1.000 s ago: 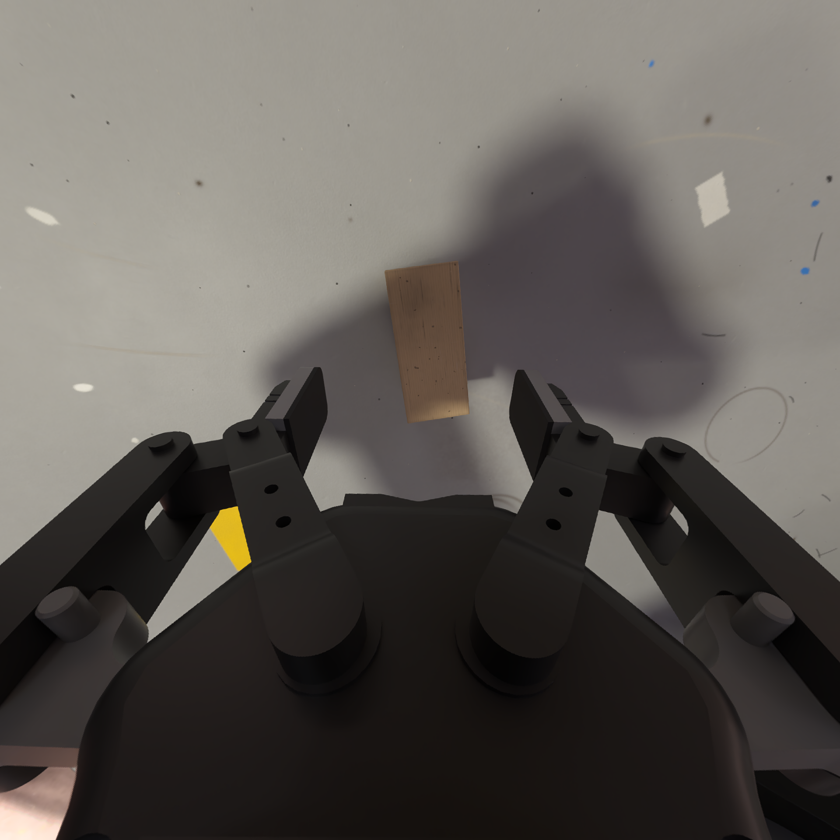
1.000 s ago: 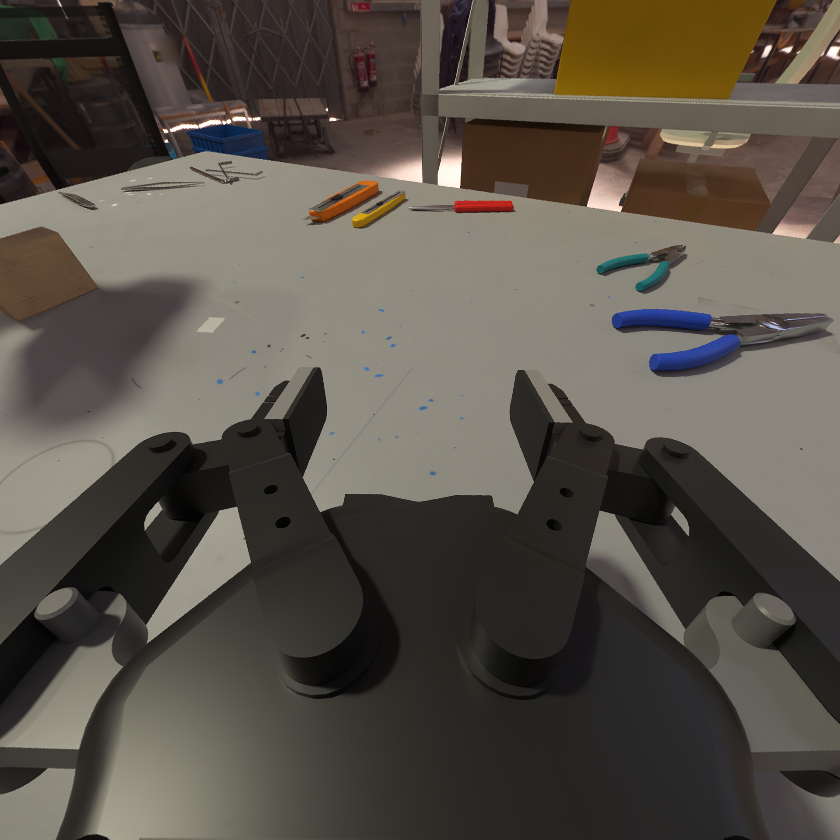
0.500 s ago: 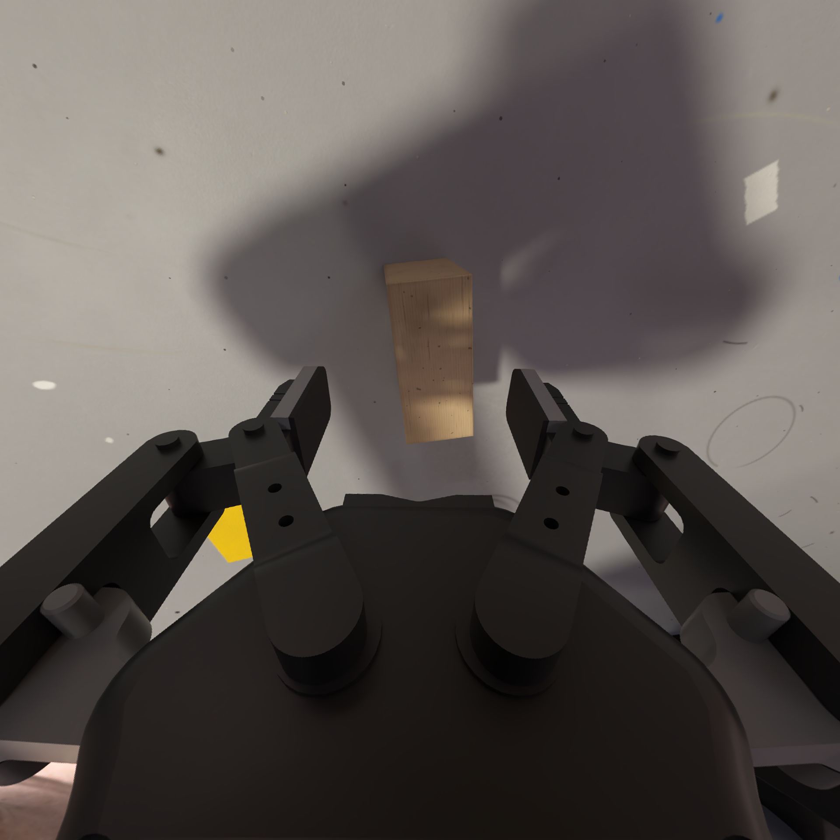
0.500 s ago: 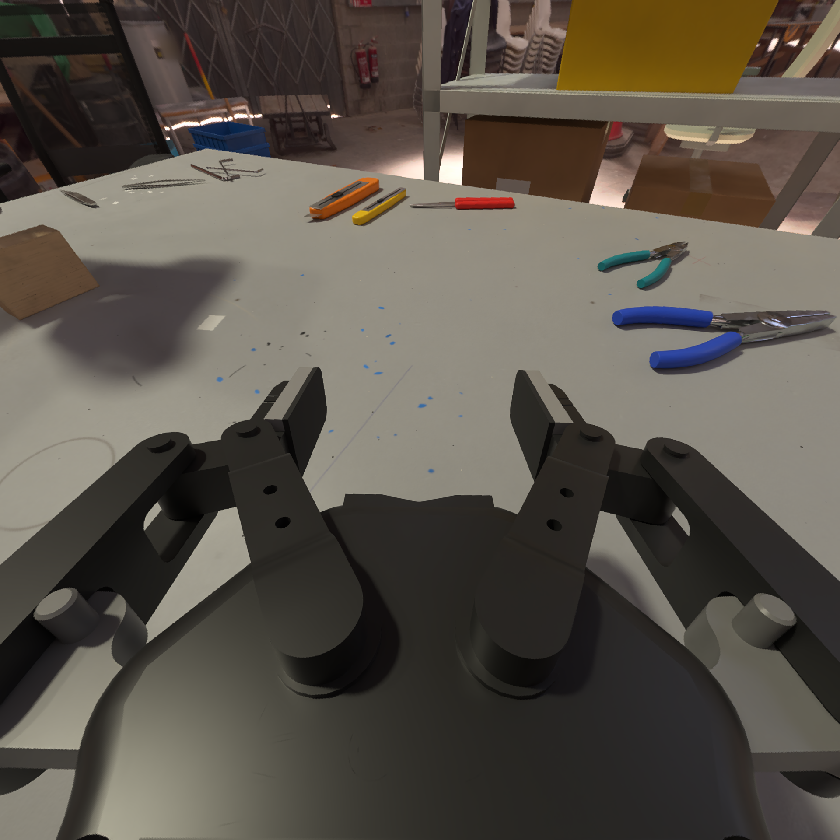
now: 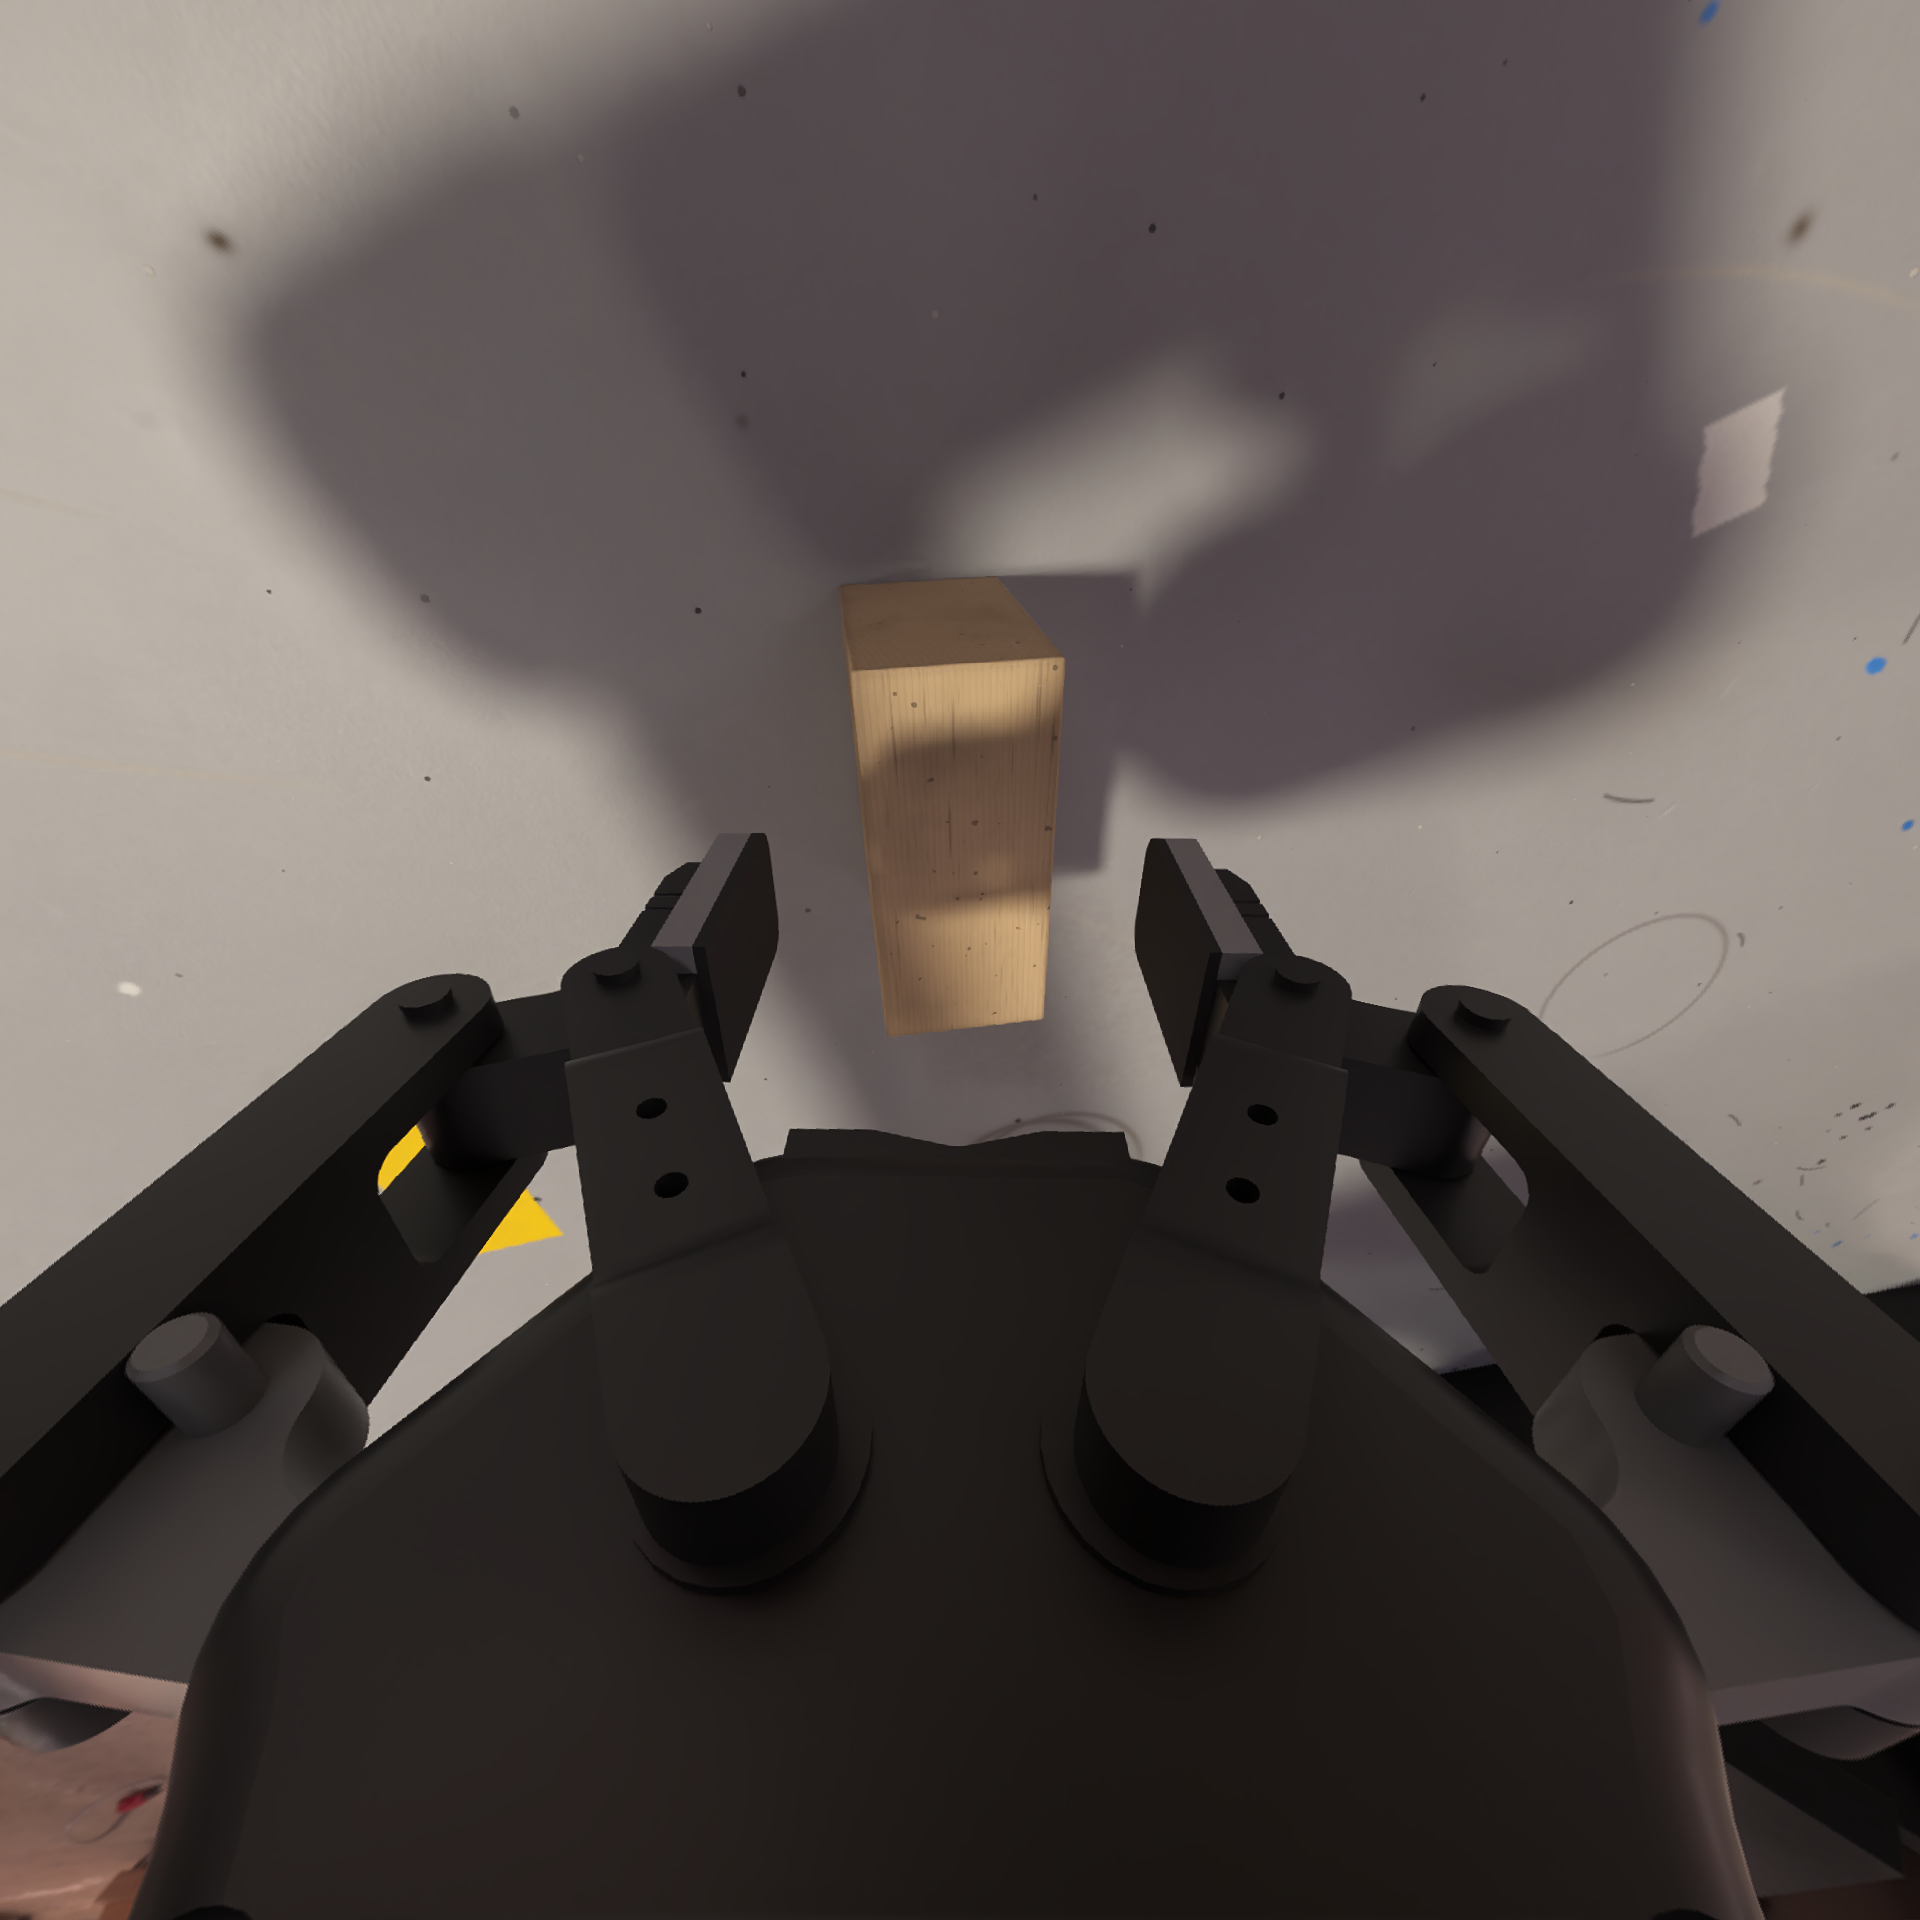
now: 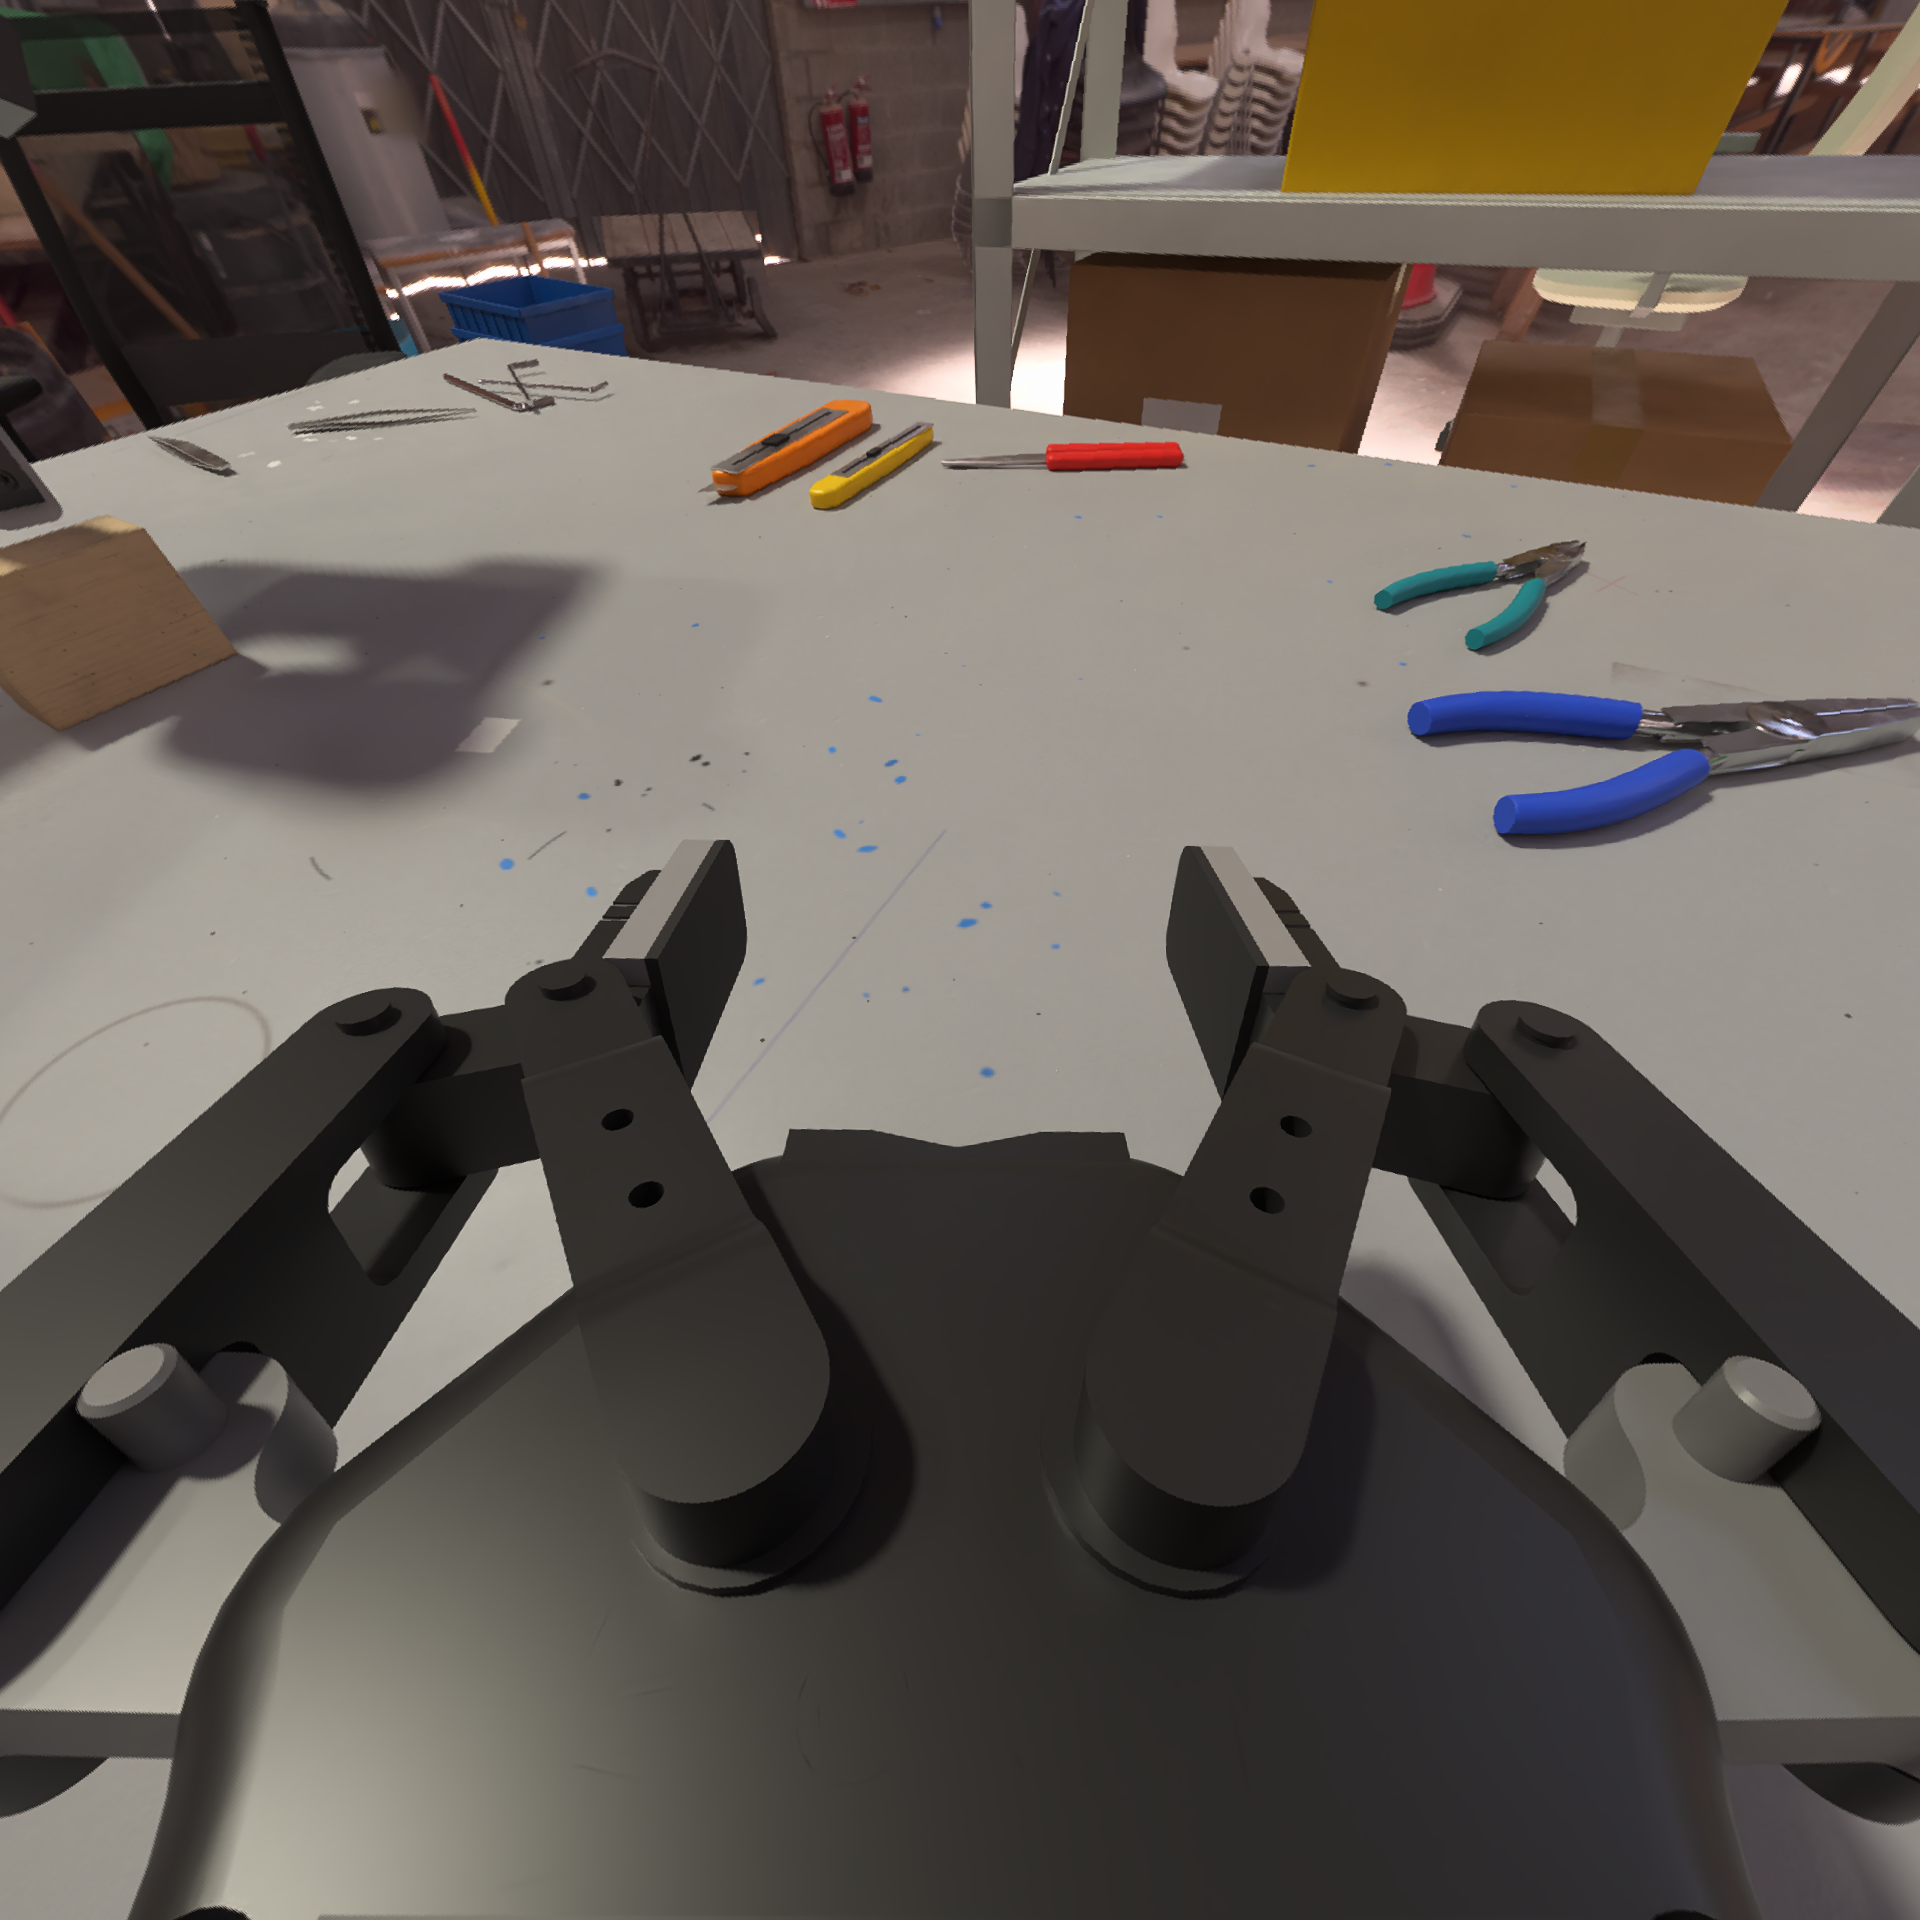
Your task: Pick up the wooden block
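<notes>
The wooden block [image 5: 958, 831] is a light tan oblong lying on the grey table, seen from above in the left wrist view. My left gripper [image 5: 956, 935] is open and hangs over it, the block's near end between the two fingertips with gaps on both sides. The block also shows at the far left of the right wrist view [image 6: 99, 618], under the left arm's shadow. My right gripper [image 6: 956, 935] is open and empty, low over the table middle, far from the block.
In the right wrist view, blue-handled pliers [image 6: 1621, 753] and teal pliers [image 6: 1486, 597] lie at the right. An orange knife [image 6: 795, 447], a yellow knife [image 6: 873, 464] and a red-handled tool [image 6: 1091, 457] lie at the back. A shelf frame [image 6: 1455, 213] with boxes stands beyond the table's edge.
My left gripper has come down toward the block, which now looks larger and reaches between the fingertips. Its shadow has spread. The right gripper has stayed still.
</notes>
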You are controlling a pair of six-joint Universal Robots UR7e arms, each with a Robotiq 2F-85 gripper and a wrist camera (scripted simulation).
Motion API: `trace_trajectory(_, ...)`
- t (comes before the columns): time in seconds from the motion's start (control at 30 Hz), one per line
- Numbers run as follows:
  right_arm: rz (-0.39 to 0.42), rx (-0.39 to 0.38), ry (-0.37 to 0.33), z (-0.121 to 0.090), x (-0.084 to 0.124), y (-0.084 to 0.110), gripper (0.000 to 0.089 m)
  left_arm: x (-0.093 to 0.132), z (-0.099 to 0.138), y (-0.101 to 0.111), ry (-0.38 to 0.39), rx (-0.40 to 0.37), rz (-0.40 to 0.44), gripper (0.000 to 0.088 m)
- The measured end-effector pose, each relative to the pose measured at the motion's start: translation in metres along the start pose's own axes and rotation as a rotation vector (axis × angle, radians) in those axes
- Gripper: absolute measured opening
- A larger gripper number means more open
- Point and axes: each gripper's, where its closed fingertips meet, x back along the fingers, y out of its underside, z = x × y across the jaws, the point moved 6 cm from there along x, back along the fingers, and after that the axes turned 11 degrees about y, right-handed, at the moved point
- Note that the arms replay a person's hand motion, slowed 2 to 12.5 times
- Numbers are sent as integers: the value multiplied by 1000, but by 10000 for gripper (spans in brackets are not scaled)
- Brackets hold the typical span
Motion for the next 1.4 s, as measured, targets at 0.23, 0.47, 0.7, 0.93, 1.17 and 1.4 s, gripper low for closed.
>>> trace_trajectory(0.23, -3, -2, -3, 0, 0, 1, 718, -5, 0, -1, 13, 28, -38, 594)
trace_trajectory(0.47, -9, -4, -7, 1, 0, 2, 717, -10, 0, -1, 23, 46, -80, 547)
trace_trajectory(0.7, -15, -8, -11, 1, -1, 3, 715, -14, -1, -1, 24, 51, -98, 392)
trace_trajectory(0.93, -20, -11, -16, 2, -1, 3, 712, -14, -3, -1, 10, 45, -106, 353)
trace_trajectory(1.17, -22, -9, -16, 2, -1, 4, 709, -14, -7, -1, -18, 27, -95, 343)
trace_trajectory(1.4, -25, -6, -15, 2, -2, 4, 704, -13, -9, 0, -27, 9, -69, 340)
